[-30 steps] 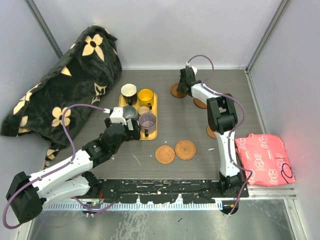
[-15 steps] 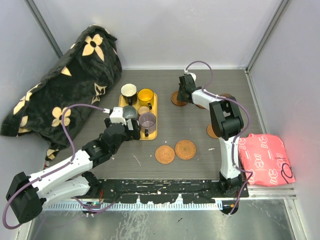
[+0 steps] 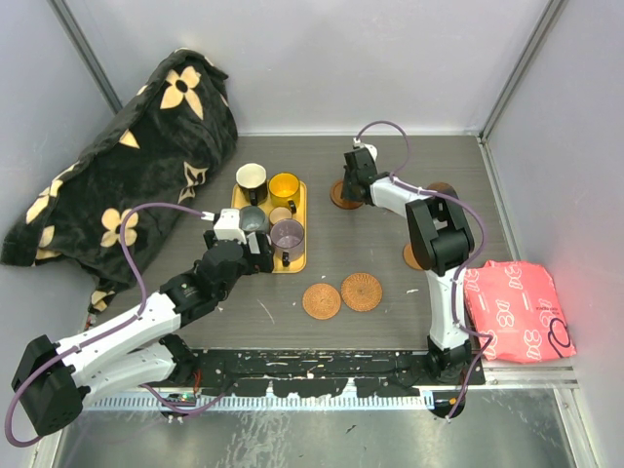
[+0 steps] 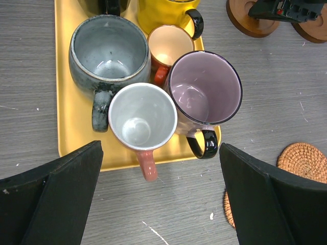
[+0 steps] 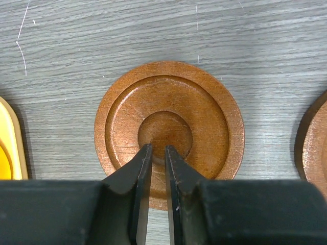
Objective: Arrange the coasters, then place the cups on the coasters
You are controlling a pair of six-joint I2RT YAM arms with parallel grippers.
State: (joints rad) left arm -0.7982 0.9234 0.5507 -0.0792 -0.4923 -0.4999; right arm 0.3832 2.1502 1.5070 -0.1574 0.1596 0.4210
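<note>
Several cups stand on a yellow tray [image 4: 64, 127]: a grey one [image 4: 108, 51], a white-silver one [image 4: 142, 116] with a pink handle, a purple one [image 4: 204, 88], a small copper one [image 4: 169, 46], a yellow one [image 3: 284, 185] and a black one [image 3: 251, 176]. My left gripper [image 4: 161, 204] hangs open just short of the tray, nothing between its fingers. At the back, my right gripper [image 5: 157, 149] is nearly shut, tips on the centre of a round brown coaster [image 5: 168, 102]. Another coaster [image 5: 312, 143] lies to its right. Two woven coasters [image 3: 322, 300] [image 3: 362, 292] lie near the front.
A black flowered blanket [image 3: 127, 166] fills the back left. A pink packet [image 3: 515, 307] lies at the right edge. One more coaster [image 3: 413, 257] sits partly under the right arm. Grey walls close in the table on three sides.
My right gripper has shifted a little toward the front, and the brown coaster under it has slid the same way. The left arm has stayed still.
</note>
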